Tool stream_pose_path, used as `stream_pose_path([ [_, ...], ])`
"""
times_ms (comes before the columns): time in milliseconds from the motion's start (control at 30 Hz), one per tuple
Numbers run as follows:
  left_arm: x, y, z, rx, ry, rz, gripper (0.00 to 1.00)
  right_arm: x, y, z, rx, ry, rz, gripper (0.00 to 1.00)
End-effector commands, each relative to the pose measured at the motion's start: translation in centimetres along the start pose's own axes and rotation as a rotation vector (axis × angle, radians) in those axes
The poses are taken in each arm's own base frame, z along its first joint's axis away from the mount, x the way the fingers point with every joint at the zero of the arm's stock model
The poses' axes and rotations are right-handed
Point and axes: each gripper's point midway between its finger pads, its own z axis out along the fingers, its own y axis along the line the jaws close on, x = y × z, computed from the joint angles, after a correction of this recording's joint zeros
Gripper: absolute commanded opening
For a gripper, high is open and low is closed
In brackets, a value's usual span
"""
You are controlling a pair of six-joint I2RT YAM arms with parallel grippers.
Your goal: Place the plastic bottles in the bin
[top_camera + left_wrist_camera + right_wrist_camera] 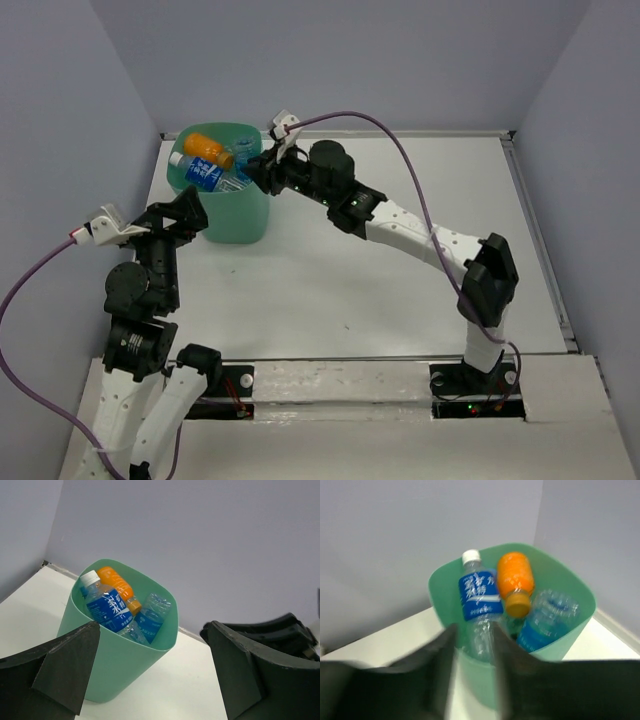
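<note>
In the bin: the plastic bottles, namely an orange bottle, a blue-labelled bottle and a clear crushed one, lie piled up to the rim; no bottle shows on the table, so the task looks all but done
At the bin's right rim: the right gripper, fingers pinched together on nothing; likely placed there for a drop
By the bin's left wall: the left gripper, jaws spread wide, empty; probably parked clear of the other arm
</note>
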Motion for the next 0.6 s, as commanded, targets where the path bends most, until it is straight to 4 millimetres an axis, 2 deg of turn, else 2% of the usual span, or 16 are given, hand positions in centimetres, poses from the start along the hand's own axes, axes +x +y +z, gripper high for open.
stream_pose_path([
  [0,-0.6,-1.1,0.2,0.058,-0.023,0.012,0.99,-5.0,2.4,-4.9,-0.061,-0.153,0.047,0.2],
  [33,-0.5,-1.5,0.1,0.078,-0.016,0.017,0.99,-5.1,2.6,-6.0,-0.066,-0.159,0.058,0.09],
  [67,-0.4,-1.9,0.1,0.102,-0.013,0.025,0.99,-8.3,3.1,-8.4,-0.075,-0.238,0.058,0.0],
  [100,-0.2,-2.6,-0.1,0.146,0.001,0.026,0.99,-8.5,3.3,-9.6,-0.075,-0.252,0.081,0.0],
  [133,0.0,-3.0,-0.2,0.168,0.008,0.026,0.99,-5.9,3.3,-10.8,-0.066,-0.206,0.098,0.0],
  [167,0.0,-3.5,-0.3,0.198,0.006,0.021,0.99,-6.3,3.3,-12.1,-0.056,-0.23,0.104,0.0],
  [200,0.4,-4.7,-0.6,0.27,0.026,0.026,0.99,-8.7,3.6,-14.8,-0.056,-0.286,0.107,0.0],
  [233,0.6,-5.3,-0.9,0.313,0.034,0.028,0.99,-8.7,3.6,-16.0,-0.043,-0.293,0.109,0.0],
  [267,1.2,-5.9,-1.1,0.351,0.051,0.031,0.99,-6.7,2.9,-17.2,0.0,-0.261,0.117,0.0],
  [300,1.2,-6.6,-1.4,0.394,0.053,0.026,0.99,-6.4,2.5,-18.3,0.032,-0.258,0.122,0.02],
  [333,2.1,-7.7,-2.0,0.471,0.092,0.021,0.99,-6.8,1.8,-20.6,0.083,-0.278,0.126,0.23],
  [367,2.4,-8.2,-2.3,0.501,0.106,0.013,0.99,-8.1,1.2,-21.8,0.128,-0.309,0.13,0.46],
  [400,2.5,-8.6,-2.5,0.527,0.114,0.003,0.99,-6.4,0.6,-22.8,0.17,-0.268,0.133,0.65],
  [433,3.0,-9.2,-3.0,0.565,0.14,-0.012,0.99,-7.4,-0.6,-24.8,0.25,-0.304,0.151,0.93],
  [467,3.2,-9.4,-3.3,0.587,0.152,-0.015,0.99,-5.7,-1.4,-25.6,0.302,-0.262,0.161,1.0],
  [567,4.3,-9.1,-3.5,0.59,0.179,-0.02,0.99,-5.3,-3.6,-28.9,0.449,-0.278,0.172,1.0],
])
